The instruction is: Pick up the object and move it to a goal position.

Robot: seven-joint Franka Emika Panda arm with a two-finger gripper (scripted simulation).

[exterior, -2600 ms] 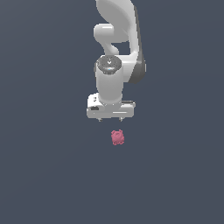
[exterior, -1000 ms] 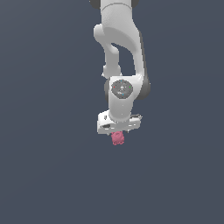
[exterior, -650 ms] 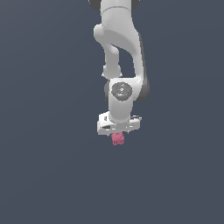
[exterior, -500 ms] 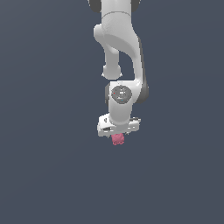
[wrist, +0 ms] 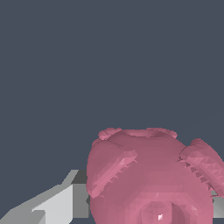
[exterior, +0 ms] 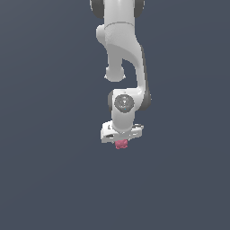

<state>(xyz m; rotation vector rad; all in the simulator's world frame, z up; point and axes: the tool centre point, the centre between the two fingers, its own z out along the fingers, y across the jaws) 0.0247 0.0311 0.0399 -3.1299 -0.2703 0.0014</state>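
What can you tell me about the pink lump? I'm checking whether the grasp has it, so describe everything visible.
The pink lump is small, pink-red and roughly round, with faceted raised bumps and a rimmed hollow on one side, matte like a plain render. It sits directly under the white gripper, much narrower than it, partly tucked between the fingers. In the wrist view it fills the near frame, with a grey finger beside it. Firm contact cannot be confirmed.

The end effector (exterior: 120, 140) hides most of the object (exterior: 121, 144).
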